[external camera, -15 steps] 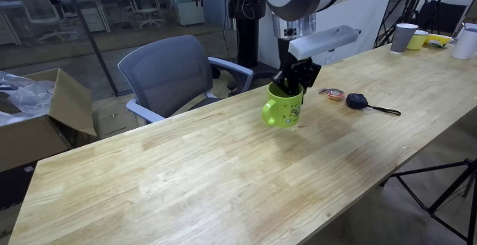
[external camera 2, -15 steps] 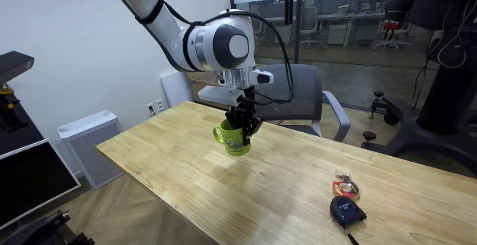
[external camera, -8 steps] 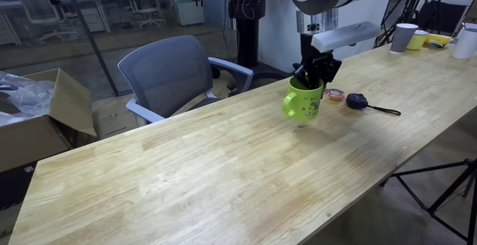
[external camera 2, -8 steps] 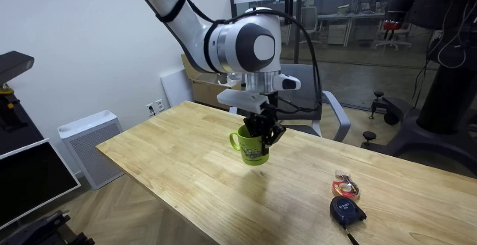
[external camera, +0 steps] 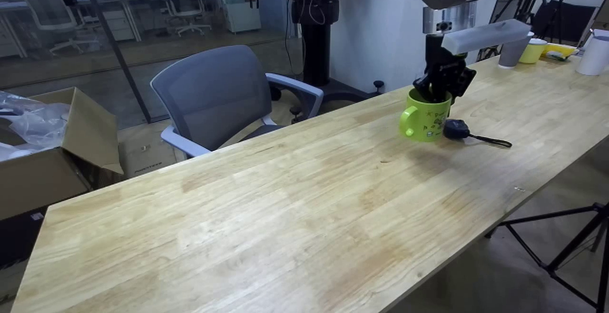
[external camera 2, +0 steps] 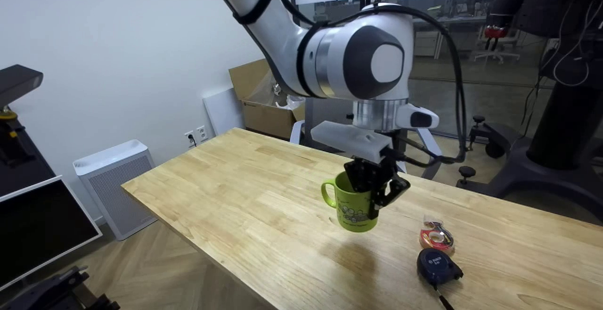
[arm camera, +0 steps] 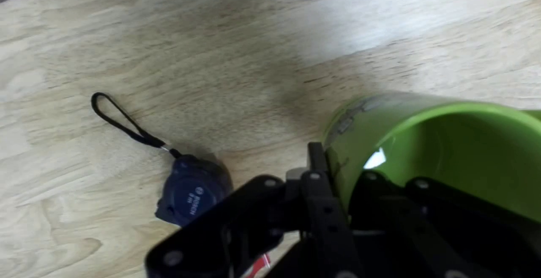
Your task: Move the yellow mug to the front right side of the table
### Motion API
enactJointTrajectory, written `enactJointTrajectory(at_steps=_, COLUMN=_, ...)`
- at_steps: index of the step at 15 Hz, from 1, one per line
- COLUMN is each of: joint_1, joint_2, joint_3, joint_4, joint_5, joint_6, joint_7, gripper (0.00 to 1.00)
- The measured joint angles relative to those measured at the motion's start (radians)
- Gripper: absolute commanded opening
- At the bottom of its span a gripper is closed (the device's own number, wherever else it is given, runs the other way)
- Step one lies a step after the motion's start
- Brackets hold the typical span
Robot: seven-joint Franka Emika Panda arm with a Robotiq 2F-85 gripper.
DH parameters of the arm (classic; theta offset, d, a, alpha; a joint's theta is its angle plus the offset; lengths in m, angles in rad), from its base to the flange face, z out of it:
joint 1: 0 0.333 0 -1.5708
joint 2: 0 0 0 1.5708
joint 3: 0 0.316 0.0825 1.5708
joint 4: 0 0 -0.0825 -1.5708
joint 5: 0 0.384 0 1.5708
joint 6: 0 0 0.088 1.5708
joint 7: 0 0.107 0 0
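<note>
We see the gripper clamped on the wall of the yellow mug, its outer finger against the mug's outside and its inner finger down inside the mouth. The mug hangs directly below the gripper, close to upright, its base off the table; in an exterior view we find its dark shadow on the wood beneath. The handle points away from the gripper, on the side of the mug across from the pinched wall.

Beyond the outer finger, on the side away from the mug, we have a dark blue tape measure lying on the table, near the gripper but apart from it, its black strap looped out. Just beside the tape measure, in an exterior view, lies a red tape roll; we cannot tell whether the two touch. Above the gripper we see a pale block, at the end of the white arm. Farther along the table on the outer finger's side, well apart from the gripper, stand a grey cup, partly hidden by the pale block, a pale yellow cup and a white cup. Past the table's edge, well apart from the gripper, we see a grey chair
</note>
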Motion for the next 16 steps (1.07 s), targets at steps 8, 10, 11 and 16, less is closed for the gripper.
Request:
enactJointTrajectory(at_steps=8, joint_1=-0.104, joint_2=-0.009, joint_3=-0.047, joint_4=-0.077, joint_5=0.007, joint_6=0.044, joint_7=-0.064, gripper=0.02)
enactJointTrajectory(at_steps=10, joint_1=-0.114, joint_2=-0.017, joint_3=-0.054, joint_4=-0.107, joint_5=0.007, joint_6=0.065, joint_7=-0.07, gripper=0.02)
enactJointTrajectory(at_steps=11, joint_1=-0.116, joint_2=-0.021, joint_3=-0.058, joint_4=-0.122, joint_5=0.007, joint_6=0.076, joint_7=-0.071, gripper=0.02)
enactJointTrajectory(at_steps=16, joint_1=-0.117, joint_2=-0.027, joint_3=-0.063, joint_4=-0.17, joint_5=0.007, joint_6=0.117, joint_7=-0.071, gripper=0.02)
